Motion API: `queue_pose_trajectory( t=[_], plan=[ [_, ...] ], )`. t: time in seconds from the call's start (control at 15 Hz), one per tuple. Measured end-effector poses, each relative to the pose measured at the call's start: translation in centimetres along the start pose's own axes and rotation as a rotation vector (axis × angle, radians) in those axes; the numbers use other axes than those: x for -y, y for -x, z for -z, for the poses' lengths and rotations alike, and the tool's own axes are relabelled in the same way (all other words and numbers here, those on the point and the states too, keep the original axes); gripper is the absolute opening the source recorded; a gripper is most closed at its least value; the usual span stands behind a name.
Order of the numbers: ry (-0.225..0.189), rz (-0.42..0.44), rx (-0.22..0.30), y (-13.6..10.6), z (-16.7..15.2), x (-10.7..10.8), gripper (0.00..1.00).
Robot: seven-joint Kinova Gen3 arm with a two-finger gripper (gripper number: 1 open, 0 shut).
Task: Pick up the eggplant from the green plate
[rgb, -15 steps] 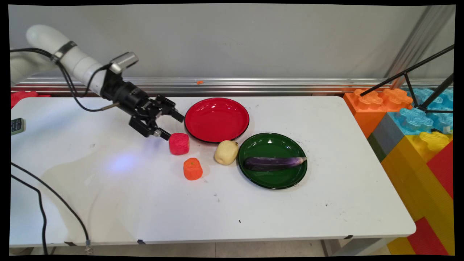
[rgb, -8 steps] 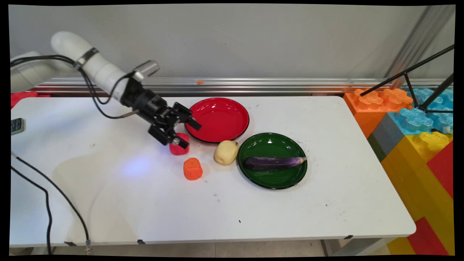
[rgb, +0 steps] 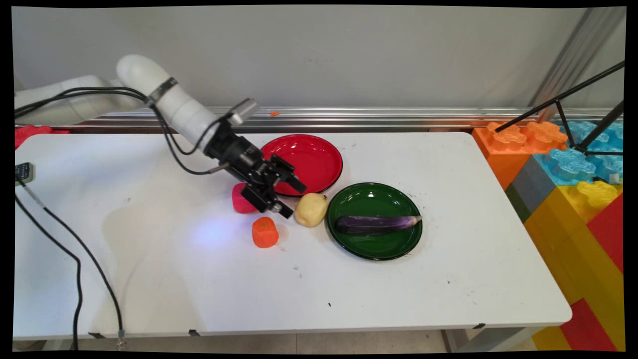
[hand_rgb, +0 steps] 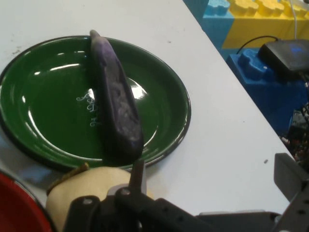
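My gripper (rgb: 293,201) is open and hangs low over the table, just left of a pale yellow pear (rgb: 311,210). One finger reaches over the near rim of the red plate (rgb: 319,159); the other points between the pear and an orange vegetable piece (rgb: 264,233). A red vegetable piece (rgb: 240,200) lies behind the hand, partly hidden by it. A purple eggplant (rgb: 376,224) lies in the green plate (rgb: 379,192). In the hand view the pear (hand_rgb: 96,186) sits by the left finger, beyond it the eggplant (hand_rgb: 116,96) in the green plate (hand_rgb: 43,96). Nothing is between the fingers.
Big toy blocks (rgb: 573,199) in orange, blue, yellow and red stand off the table's right end, with a black tripod (rgb: 568,114) over them. Black cables (rgb: 75,259) cross the table's left part. A small device (rgb: 22,172) lies at the left edge. A metal rail (rgb: 398,117) runs behind.
The arm has swung to the right, carrying the open gripper from beside the red piece, past it, to the pear's left side. The objects have not moved.
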Motion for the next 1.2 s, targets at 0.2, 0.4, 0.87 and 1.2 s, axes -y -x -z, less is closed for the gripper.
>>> queue_pose_trajectory(
  t=[0.2, 0.4, 0.87, 1.2],
  plan=[
    [0.006, 0.007, 0.016, -0.9, -2.4, 1.0, 1.0],
    [0.007, 0.01, 0.022, -2.0, -4.6, 2.0, 1.0],
    [0.007, 0.018, 0.04, -3.5, -8.3, 4.0, 1.0],
    [0.005, 0.021, 0.05, -4.2, -10.7, 5.6, 1.0]
  ],
)
